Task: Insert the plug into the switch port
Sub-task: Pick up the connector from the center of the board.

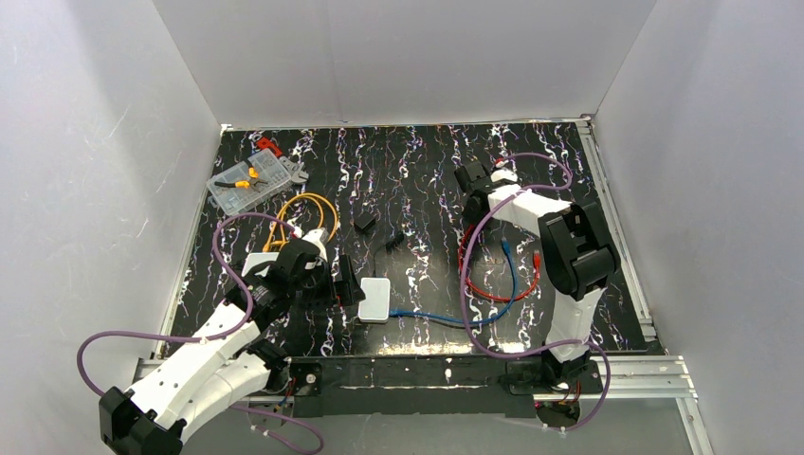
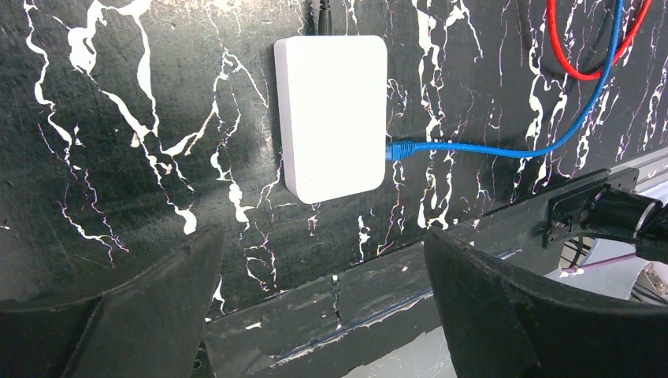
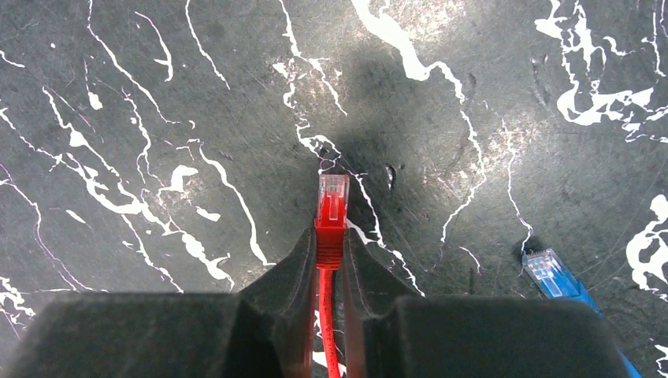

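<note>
The plug (image 3: 332, 209) is red with a clear tip, and it lies on the black marbled mat at the end of a red cable (image 1: 493, 284). My right gripper (image 3: 329, 236) is shut on the plug's ribbed boot, and the tip sticks out past the fingers. In the top view, that gripper (image 1: 471, 180) is just right of the mat's middle. The switch (image 2: 335, 114) is a pale flat box near the front edge (image 1: 375, 300). A blue plug (image 2: 400, 150) sits in one side of it, and its other ports are hidden. My left gripper (image 2: 321, 236) hangs open just left of the switch, holding nothing.
A loose blue plug (image 3: 551, 272) lies right of the red one. A blue cable (image 1: 455, 318) runs from the switch toward the right arm. At the back left are a clear parts box (image 1: 248, 180), a yellow cable (image 1: 303, 213) and a small black adapter (image 1: 365, 221).
</note>
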You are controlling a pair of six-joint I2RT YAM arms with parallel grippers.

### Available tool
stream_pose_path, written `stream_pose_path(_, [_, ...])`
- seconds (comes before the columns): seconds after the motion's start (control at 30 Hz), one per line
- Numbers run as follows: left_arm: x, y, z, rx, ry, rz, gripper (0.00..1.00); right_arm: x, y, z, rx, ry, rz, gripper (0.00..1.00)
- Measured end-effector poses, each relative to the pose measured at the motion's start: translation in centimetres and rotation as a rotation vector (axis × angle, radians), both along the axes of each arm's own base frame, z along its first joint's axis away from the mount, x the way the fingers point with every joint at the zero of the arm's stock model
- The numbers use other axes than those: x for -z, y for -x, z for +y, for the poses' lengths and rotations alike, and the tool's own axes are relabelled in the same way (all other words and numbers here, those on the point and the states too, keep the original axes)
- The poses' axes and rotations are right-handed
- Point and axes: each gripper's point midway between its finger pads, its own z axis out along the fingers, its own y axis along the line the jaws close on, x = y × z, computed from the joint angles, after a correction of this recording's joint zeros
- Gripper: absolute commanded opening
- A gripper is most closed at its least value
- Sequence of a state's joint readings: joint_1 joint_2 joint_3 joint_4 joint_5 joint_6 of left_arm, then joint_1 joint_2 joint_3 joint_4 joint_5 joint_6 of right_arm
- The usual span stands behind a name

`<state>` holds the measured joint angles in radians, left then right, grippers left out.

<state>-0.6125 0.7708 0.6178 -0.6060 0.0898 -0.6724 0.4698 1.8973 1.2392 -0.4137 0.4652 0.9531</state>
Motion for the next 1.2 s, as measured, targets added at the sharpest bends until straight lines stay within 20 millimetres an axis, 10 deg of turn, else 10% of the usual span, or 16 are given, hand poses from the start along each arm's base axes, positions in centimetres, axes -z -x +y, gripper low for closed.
stream_pose_path(0.33, [0.0,0.0,0.0,0.000,0.000,-0.001,0.98,-2.8,1.1,2.4,-0.073,-0.103,-0.047,0.01])
stream_pose_path(0.73, [-0.1,0.0,0.0,0.002,0.004,-0.006,0.98,-18.0,2.1,4.6,-0.140,-0.361,-0.423,0.01])
stream_pose_path(1.2, [-0.7,0.1,-0.5,0.023,0.039,-0.021,0.98,-32.3,7.8,-0.2,-0.094,-0.510,-0.834,0.01])
